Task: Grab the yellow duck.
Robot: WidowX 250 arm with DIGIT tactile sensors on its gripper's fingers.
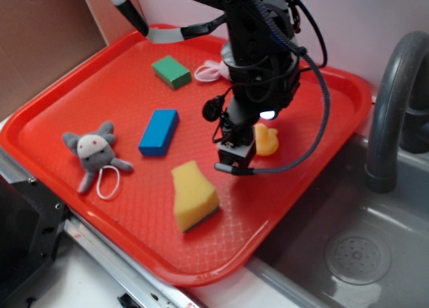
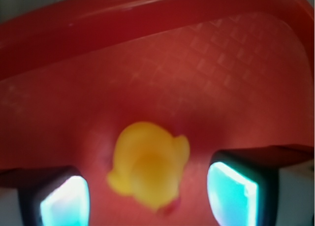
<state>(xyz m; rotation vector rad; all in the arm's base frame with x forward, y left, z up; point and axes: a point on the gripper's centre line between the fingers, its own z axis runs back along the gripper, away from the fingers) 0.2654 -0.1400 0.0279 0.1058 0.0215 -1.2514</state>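
The yellow duck point(image 1: 266, 139) is sitting on the red tray point(image 1: 80, 100), toward the tray's right side near the sink point(image 1: 348, 254), and the arm is partly covering it in the exterior view. The gripper point(image 1: 234, 162) is hanging just beside the duck in that view, tilted down toward the tray. In the wrist view the duck point(image 2: 148, 164) is lying between the 2 fingers point(image 2: 231, 189), blurred by closeness, with a gap showing on each side of it, so the gripper point(image 2: 147, 194) is spread wide and not clamping anything. A reddish patch is showing at the duck's lower edge there, too blurred to tell more. Elsewhere on the tray, a yellow sponge point(image 1: 193, 195) with a dark underside is resting near the front edge, a blue block point(image 1: 159, 131) is lying near the middle, and a green block point(image 1: 171, 72) is sitting toward the back. A grey plush toy point(image 1: 92, 152) is lying at the left side, and a pale pink item point(image 1: 211, 71) is showing behind the arm. A dark grey faucet point(image 1: 395, 100) is curving over the sink.
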